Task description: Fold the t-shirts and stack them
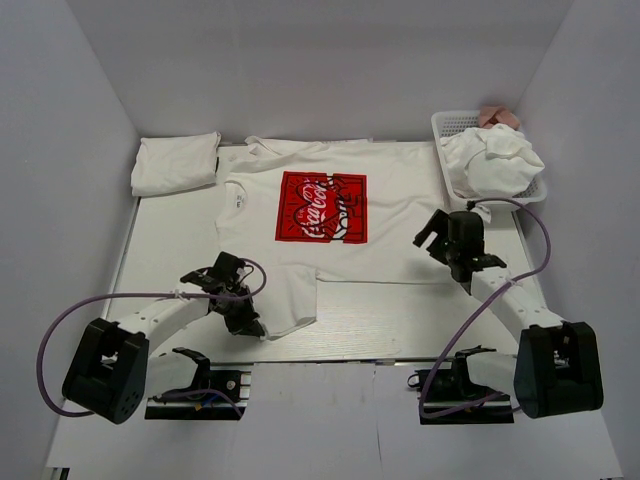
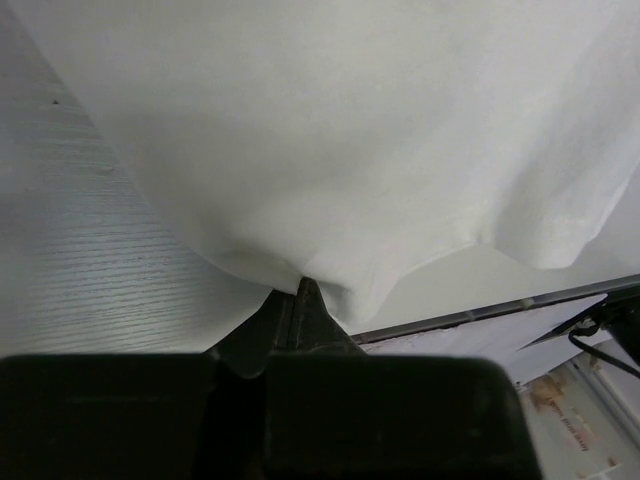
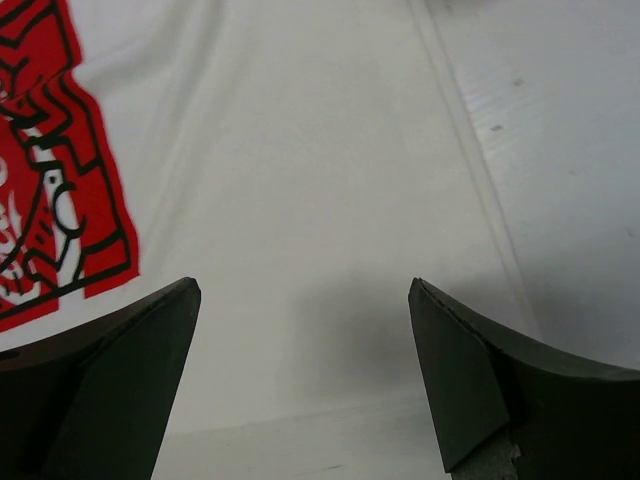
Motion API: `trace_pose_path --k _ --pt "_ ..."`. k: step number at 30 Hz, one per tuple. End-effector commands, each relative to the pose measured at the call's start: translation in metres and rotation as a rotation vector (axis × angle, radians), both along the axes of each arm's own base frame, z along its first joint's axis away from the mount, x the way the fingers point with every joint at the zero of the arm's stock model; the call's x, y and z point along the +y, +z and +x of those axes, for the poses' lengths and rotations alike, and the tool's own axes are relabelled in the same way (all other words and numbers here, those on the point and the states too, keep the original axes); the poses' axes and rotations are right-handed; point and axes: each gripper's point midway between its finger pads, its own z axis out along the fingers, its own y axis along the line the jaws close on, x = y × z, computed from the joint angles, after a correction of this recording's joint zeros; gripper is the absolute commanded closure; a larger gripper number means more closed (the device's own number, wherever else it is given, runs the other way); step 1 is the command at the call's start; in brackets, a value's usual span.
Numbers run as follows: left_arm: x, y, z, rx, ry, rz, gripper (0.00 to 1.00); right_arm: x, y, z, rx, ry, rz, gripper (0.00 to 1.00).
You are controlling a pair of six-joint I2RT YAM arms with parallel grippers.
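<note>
T-shirt with the red print (image 1: 322,208) is lying flat mid-table. The left gripper (image 1: 248,322) is clenching its near sleeve end; the right gripper (image 1: 443,240) is hovering, fingers released, over the right side near the hem. The right should be pinching the hem corner before both are lifting, so the fold is running straight.

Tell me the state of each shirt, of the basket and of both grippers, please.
printed t-shirt: spread out, print up, not folded, near sleeve end pinched.
folded t-shirt: folded, lying at the far left corner.
basket: upright, full.
crumpled shirts: unfolded, heaped in the basket.
left gripper: shut on the printed t-shirt's near sleeve.
right gripper: open, above the printed t-shirt, holding nothing.
</note>
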Motion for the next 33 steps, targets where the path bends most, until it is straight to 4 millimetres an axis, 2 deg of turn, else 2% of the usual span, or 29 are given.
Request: trace_pose_path --k 1,4,6,11,14,19,21,22,25,26,27,29,30,32,33 --pt "-0.001 0.006 0.0 -0.046 -0.067 -0.016 1.0 -0.032 -0.022 -0.025 0.102 -0.16 -0.042 0.1" --pt "-0.009 0.014 -0.004 -0.053 -0.1 -0.076 1.0 -0.038 -0.03 -0.035 0.13 -0.178 -0.037 0.1" --pt "-0.009 0.017 -0.007 -0.06 -0.117 -0.077 1.0 -0.052 -0.045 -0.041 0.164 -0.23 -0.067 0.1" --pt "-0.014 0.024 -0.004 -0.105 -0.13 -0.104 1.0 -0.053 -0.047 -0.048 0.208 -0.23 -0.053 0.1" --pt "-0.017 0.028 0.0 -0.136 -0.142 -0.123 1.0 -0.058 -0.056 -0.061 0.227 -0.243 -0.056 0.1" --pt "-0.017 0.028 0.002 -0.149 -0.151 -0.125 1.0 -0.055 -0.067 -0.066 0.238 -0.242 -0.026 0.16" --pt "-0.022 0.035 0.008 -0.177 -0.164 -0.143 1.0 -0.052 -0.066 -0.06 0.233 -0.23 -0.013 0.23" --pt "-0.025 0.037 0.011 -0.194 -0.168 -0.158 1.0 -0.052 -0.069 -0.06 0.247 -0.23 -0.012 0.23" --pt "-0.035 0.055 0.028 -0.287 -0.202 -0.205 1.0 -0.048 -0.07 -0.051 0.241 -0.192 -0.02 0.37" --pt "-0.036 0.059 0.03 -0.296 -0.203 -0.208 1.0 -0.047 -0.071 -0.051 0.247 -0.19 -0.017 0.46" --pt "-0.039 0.064 0.035 -0.32 -0.204 -0.216 1.0 -0.046 -0.074 -0.051 0.258 -0.185 -0.018 0.64" --pt "-0.043 0.078 0.047 -0.374 -0.215 -0.23 1.0 -0.046 -0.073 -0.05 0.255 -0.173 -0.023 0.78" --pt "-0.046 0.084 0.053 -0.401 -0.216 -0.239 1.0 -0.046 -0.07 -0.05 0.252 -0.17 -0.027 0.91" --pt "-0.052 0.101 0.067 -0.47 -0.218 -0.262 1.0 -0.047 -0.063 -0.047 0.23 -0.163 -0.035 1.0" --pt "-0.055 0.11 0.072 -0.505 -0.219 -0.273 1.0 -0.046 -0.061 -0.047 0.227 -0.159 -0.036 1.0"
